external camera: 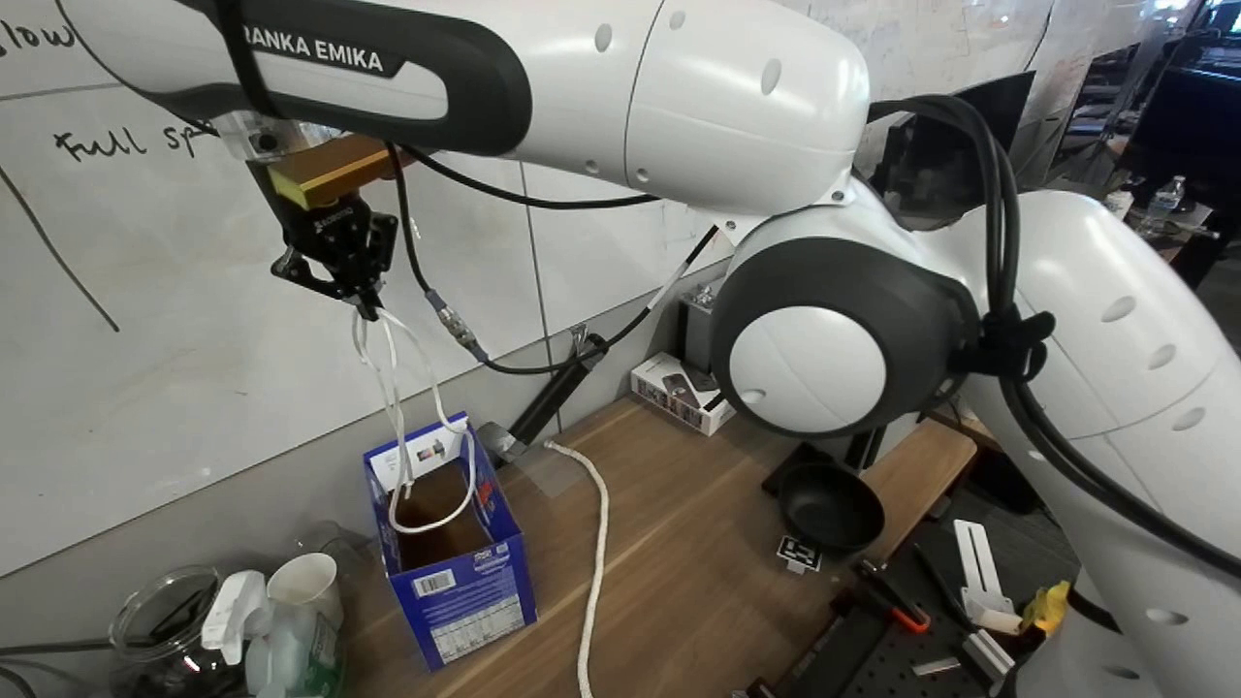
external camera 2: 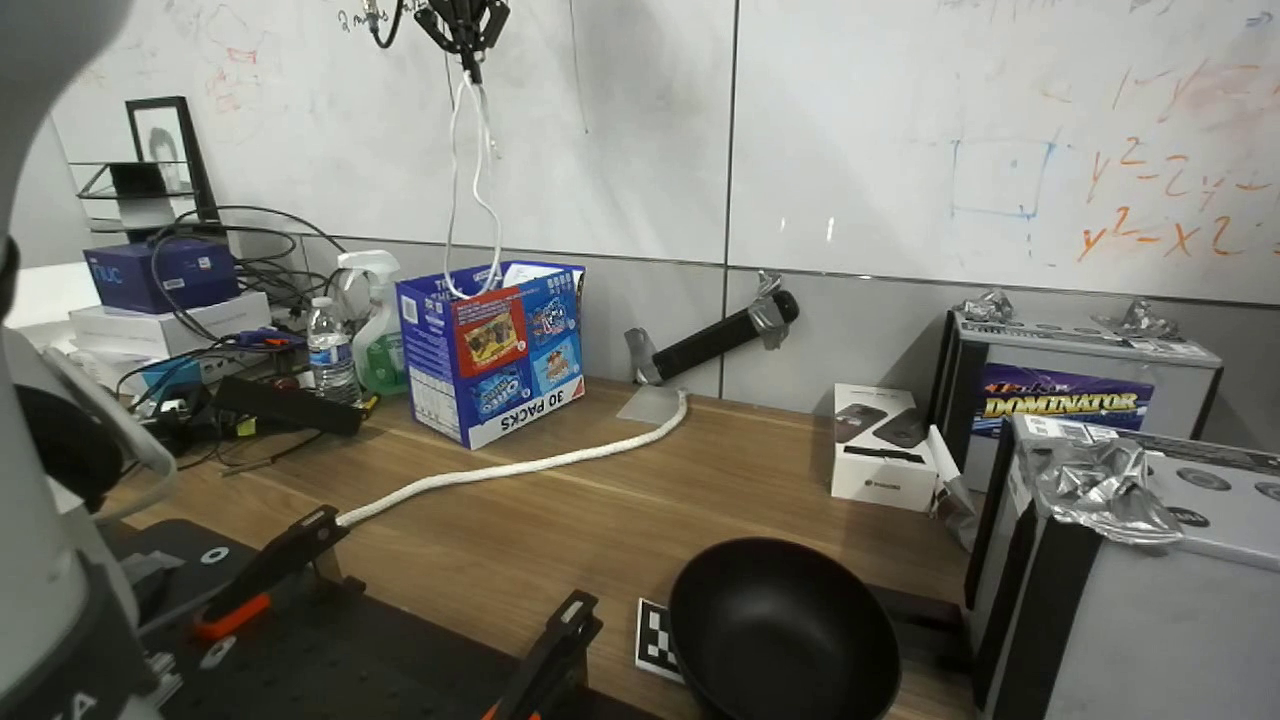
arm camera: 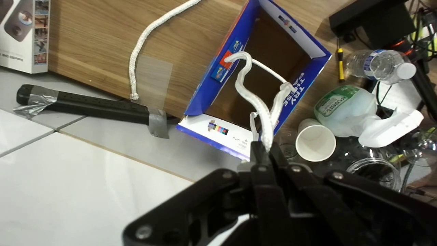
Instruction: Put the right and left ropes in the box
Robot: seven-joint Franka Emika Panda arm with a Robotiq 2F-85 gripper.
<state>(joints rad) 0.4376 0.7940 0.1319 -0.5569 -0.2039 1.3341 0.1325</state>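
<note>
My gripper is shut on a white rope and holds it high above the blue box. The rope hangs in loops, and its lower part reaches the box's open top. In an exterior view the gripper, held rope and box also show. In the wrist view the fingertips pinch the rope over the box. Another white rope lies stretched on the table beside the box, also seen in the wrist view. The box floor is partly hidden.
A spray bottle, paper cup and water bottle stand near the box. A black bar is taped to the wall behind. A black pan and a white carton are farther along the table.
</note>
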